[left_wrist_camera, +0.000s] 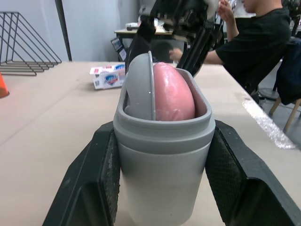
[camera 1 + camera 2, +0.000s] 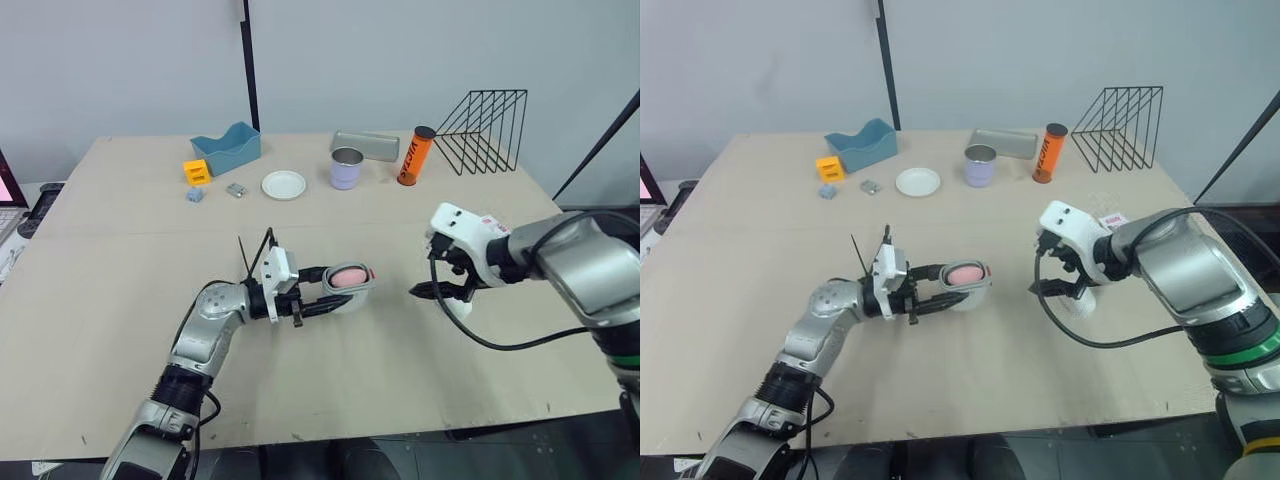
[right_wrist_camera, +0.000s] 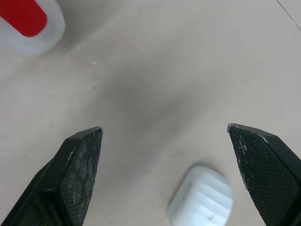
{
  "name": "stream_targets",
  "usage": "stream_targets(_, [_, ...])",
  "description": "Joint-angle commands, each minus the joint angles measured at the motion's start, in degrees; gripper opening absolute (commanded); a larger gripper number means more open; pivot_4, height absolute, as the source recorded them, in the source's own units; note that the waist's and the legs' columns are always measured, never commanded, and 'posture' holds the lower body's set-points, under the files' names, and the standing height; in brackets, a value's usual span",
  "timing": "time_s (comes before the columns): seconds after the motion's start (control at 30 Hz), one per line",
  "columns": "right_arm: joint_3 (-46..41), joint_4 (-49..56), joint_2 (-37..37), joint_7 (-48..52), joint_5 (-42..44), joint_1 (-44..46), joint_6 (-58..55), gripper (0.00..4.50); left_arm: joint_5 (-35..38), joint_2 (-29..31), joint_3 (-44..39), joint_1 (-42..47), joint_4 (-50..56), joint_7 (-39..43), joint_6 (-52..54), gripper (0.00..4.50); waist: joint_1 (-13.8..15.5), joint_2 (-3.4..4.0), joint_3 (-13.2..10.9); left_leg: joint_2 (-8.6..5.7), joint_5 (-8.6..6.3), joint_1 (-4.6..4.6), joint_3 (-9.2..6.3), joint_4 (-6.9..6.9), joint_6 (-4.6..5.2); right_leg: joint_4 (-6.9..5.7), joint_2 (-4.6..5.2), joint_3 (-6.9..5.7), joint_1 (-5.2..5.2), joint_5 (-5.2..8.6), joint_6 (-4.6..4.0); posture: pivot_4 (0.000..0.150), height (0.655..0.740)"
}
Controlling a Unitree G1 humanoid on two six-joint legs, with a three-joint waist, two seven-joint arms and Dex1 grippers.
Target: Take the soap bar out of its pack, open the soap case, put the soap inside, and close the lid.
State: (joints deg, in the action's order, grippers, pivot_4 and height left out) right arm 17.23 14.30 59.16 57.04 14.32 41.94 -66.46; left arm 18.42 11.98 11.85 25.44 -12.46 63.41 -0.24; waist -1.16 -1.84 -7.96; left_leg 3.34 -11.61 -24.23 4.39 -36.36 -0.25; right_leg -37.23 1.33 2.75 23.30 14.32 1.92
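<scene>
Our left gripper (image 2: 332,291) is clamped on the case (image 1: 162,155), one black finger pressed flat against each of its long sides. It holds the case just above the table (image 2: 120,260), near the middle and towards the front edge, with the mouth of the case facing up. The pink soap (image 1: 171,94) sits inside the case, its rounded end standing proud of the rim. A grey flap (image 1: 140,87) stands on edge in the mouth of the case, touching the soap; we cannot tell whether it is the lid.

Our right gripper (image 2: 443,291) hangs over the table well to the right of the case, apart from it, with its fingers spread wide and nothing between them. A ribbed white piece (image 3: 202,197) lies on the table below that gripper, nearer one finger than the other and touching neither. In the right wrist view we also see the case with its red patch (image 3: 26,21), held in the left gripper.

The pack (image 2: 494,224) lies on the table behind the right gripper, close to the right forearm. Along the far side of the table stand a blue tray (image 2: 228,147), a plate (image 2: 284,185), a cup (image 2: 346,167), an orange tube (image 2: 415,155) and a wire rack (image 2: 484,130).
</scene>
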Motion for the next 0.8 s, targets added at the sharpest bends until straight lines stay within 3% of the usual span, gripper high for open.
stream_targets(0.03, [-2.9, -0.2, 1.2, -1.0, 0.1, 0.0, -0.5, 4.40, -0.6, -0.7, 1.0, 1.3, -1.3, 1.4, -2.6, 1.99, 0.0, 0.00, 0.0, 0.00, 0.00, 0.00, 0.00, 0.00, 0.00, 0.00, 0.00, 0.00, 0.00, 0.00, 0.00, 0.150, 0.7393])
stream_targets(0.3, [-4.2, -4.8, 0.8, -3.7, -0.6, -0.7, 0.2, 4.40, -1.9, -1.1, 1.2, 2.9, -6.0, 2.0, -4.4, 1.99, 0.0, 0.02, 0.0, 0.00, 0.00, 0.00, 0.00, 0.00, 0.00, 0.00, 0.00, 0.00, 0.00, 0.01, 0.01, 0.150, 0.7393])
stream_targets(0.8, [-1.6, -15.3, 0.4, -2.7, -2.4, -3.5, 6.6, 4.40, -2.5, -0.8, 0.9, 2.4, -5.2, 1.4, -3.9, 1.99, 0.0, 0.07, 0.0, -0.02, -0.01, 0.00, 0.02, 0.00, 0.01, 0.00, -0.01, 0.03, -0.01, 0.00, 0.05, 0.150, 0.7393])
